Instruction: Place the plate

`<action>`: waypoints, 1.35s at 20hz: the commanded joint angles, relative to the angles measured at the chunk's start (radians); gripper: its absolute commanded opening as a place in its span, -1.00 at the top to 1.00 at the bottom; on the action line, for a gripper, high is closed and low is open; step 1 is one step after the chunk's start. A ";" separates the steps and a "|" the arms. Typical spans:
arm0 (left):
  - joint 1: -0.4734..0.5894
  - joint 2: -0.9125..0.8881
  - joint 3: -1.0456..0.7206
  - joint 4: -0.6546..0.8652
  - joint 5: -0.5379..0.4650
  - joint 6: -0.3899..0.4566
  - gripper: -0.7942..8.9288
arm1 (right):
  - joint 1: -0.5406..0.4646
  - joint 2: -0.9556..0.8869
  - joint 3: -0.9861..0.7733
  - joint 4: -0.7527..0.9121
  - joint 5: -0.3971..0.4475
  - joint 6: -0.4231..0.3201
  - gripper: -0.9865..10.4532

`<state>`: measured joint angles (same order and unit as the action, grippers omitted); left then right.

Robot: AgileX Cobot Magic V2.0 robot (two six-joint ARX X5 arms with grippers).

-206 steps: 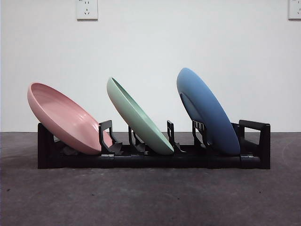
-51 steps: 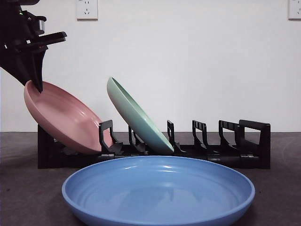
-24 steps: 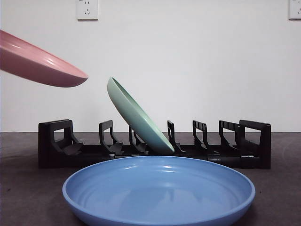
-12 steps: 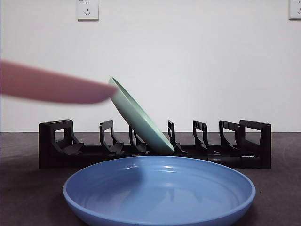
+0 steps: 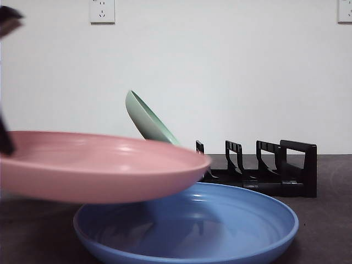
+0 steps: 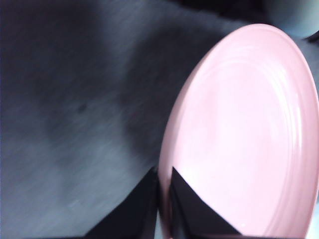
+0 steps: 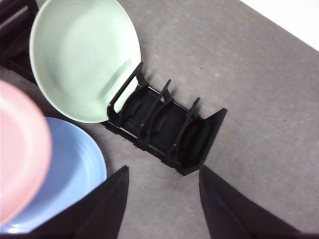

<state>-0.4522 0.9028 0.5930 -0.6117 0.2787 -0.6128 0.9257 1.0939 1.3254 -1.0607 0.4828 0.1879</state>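
A pink plate (image 5: 99,165) hangs nearly level just above the left part of the blue plate (image 5: 231,220), which lies flat on the table in front of the rack. My left gripper (image 6: 163,185) is shut on the pink plate's (image 6: 249,134) rim; a dark bit of that arm shows at the left edge (image 5: 5,140) of the front view. The green plate (image 5: 146,118) still leans in the black rack (image 5: 275,170). My right gripper (image 7: 162,199) is open, high above the rack (image 7: 164,129), with the green plate (image 7: 84,55), the blue plate (image 7: 75,174) and the pink plate (image 7: 20,154) below it.
The rack's right slots (image 5: 247,157) stand empty. Bare grey table (image 7: 259,84) lies to the right of the rack. A white wall with two sockets (image 5: 102,11) closes the back.
The pink plate has come down and forward from beside the green plate, and now hovers large and level over the blue plate's left side. The blue plate has moved from the rack to the table; the green plate has not moved.
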 commanded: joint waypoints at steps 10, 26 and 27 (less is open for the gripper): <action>-0.243 0.279 0.005 0.308 -0.107 -0.245 0.80 | -0.028 0.009 0.017 -0.002 -0.011 -0.017 0.44; -0.277 0.319 0.008 0.309 -0.118 -0.241 0.24 | -0.028 0.009 0.017 -0.026 -0.012 -0.016 0.44; -0.276 0.305 0.017 0.282 -0.114 -0.239 0.24 | -0.028 0.009 0.017 -0.026 -0.012 -0.013 0.44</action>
<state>-0.7185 1.2076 0.5945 -0.3328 0.1596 -0.8532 0.8890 1.0939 1.3254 -1.0897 0.4709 0.1791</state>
